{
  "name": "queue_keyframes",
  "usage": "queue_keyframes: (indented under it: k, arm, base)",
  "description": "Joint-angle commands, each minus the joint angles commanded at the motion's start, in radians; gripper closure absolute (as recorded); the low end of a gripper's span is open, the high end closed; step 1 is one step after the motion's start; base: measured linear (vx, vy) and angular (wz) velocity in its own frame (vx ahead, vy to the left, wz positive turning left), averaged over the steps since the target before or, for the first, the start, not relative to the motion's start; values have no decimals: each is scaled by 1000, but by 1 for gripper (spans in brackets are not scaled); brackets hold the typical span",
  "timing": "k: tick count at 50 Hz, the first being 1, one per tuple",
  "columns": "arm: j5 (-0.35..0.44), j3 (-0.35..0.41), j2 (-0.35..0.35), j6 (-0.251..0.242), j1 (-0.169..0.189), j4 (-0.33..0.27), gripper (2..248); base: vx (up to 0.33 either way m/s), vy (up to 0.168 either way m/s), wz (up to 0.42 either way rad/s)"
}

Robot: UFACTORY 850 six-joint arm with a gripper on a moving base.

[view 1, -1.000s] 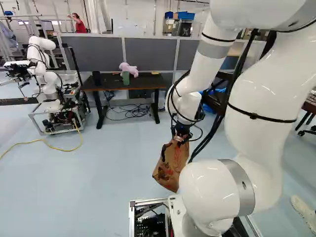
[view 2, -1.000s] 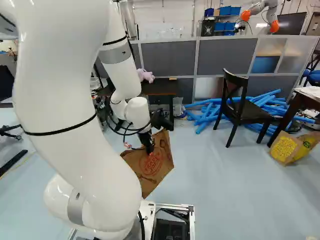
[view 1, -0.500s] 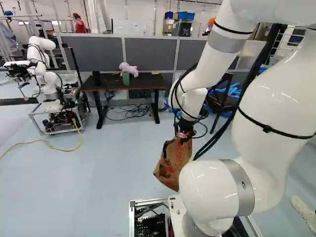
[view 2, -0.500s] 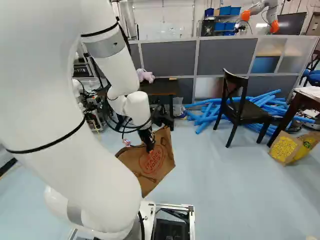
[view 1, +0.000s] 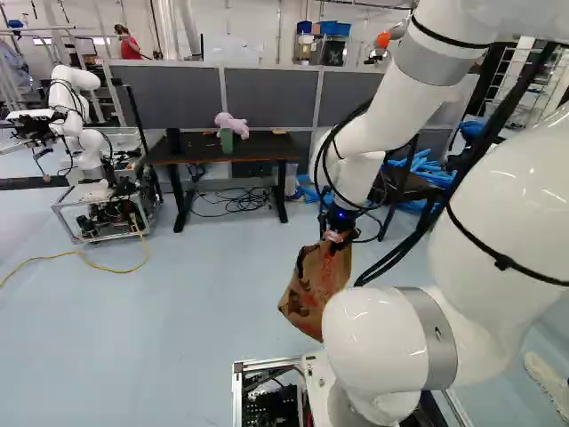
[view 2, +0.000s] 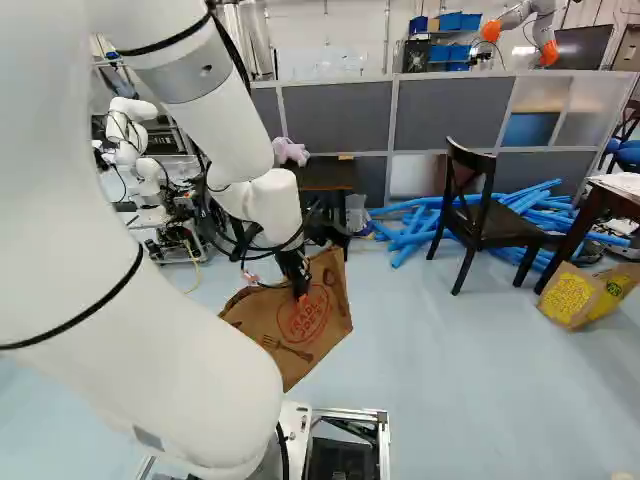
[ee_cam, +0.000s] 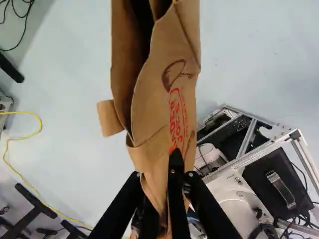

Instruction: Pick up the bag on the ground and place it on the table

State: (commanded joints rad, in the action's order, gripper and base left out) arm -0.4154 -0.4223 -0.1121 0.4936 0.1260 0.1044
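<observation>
Bag hangs from the tool, pinched between its two fingers.

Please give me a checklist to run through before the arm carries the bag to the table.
1. Paper shopping bag pinched in the pincer: ok.
2. Bag hanging off the floor: ok, as far as the base views show.
3. Bag hanging straight: not ok, it hangs tilted.
4. Bag over the black tabletop: not ok, well short of it.
5. Tabletop free of things: not ok, a plush toy and green container stand there.
6. Table within reach: cannot tell.
</observation>
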Motion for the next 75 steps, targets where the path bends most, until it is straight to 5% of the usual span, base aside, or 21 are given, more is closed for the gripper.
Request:
queue_keyframes:
  k: [34, 75]
  arm:
    - [-147, -38, -110, 0, 51, 0, 229]
    - [-340, -152, -158, 0, 100, -1, 229]
  base:
    - [0, 0, 0]
    - [0, 0, 0]
